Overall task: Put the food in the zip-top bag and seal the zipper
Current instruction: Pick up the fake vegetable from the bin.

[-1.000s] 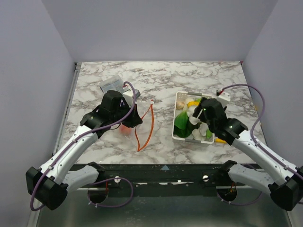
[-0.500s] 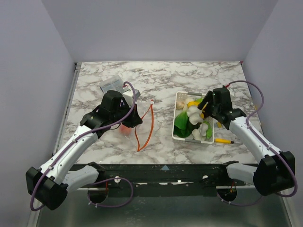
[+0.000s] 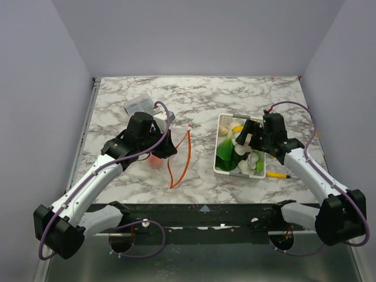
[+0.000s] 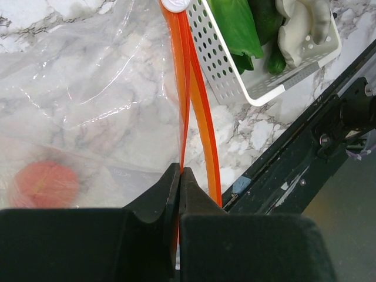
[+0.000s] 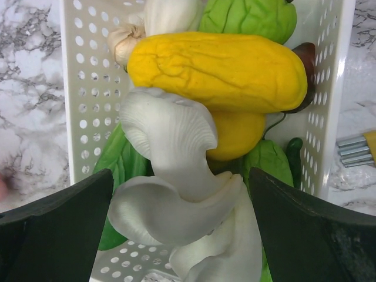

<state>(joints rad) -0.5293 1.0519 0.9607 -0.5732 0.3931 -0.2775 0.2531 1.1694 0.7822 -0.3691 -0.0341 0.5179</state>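
The zip-top bag (image 3: pixel 167 154) lies left of centre, clear, with its zipper (image 3: pixel 183 155) as an orange-red strip. One red-orange fruit (image 4: pixel 46 183) lies inside it. My left gripper (image 4: pixel 179 174) is shut on the zipper (image 4: pixel 183 88) at the bag's mouth; it also shows in the top view (image 3: pixel 163 148). My right gripper (image 5: pixel 181 176) is open and hangs over the white basket (image 5: pixel 88 88), with a white mushroom (image 5: pixel 176 194) between its fingers (image 5: pixel 59 223). A yellow piece (image 5: pixel 217 70) and green leaves (image 5: pixel 249 17) lie in the basket too. In the top view the right gripper (image 3: pixel 248 140) is above the basket (image 3: pixel 223 120).
A thin yellow pen-like stick (image 3: pixel 277 174) lies on the table right of the basket. A flat grey-clear packet (image 3: pixel 137 104) lies behind the left gripper. The table's near edge and black frame (image 4: pixel 329 117) run just past the basket.
My right gripper has stayed over the basket's right part, turning a little and coming down closer to the food. The left gripper and the bag have not moved.
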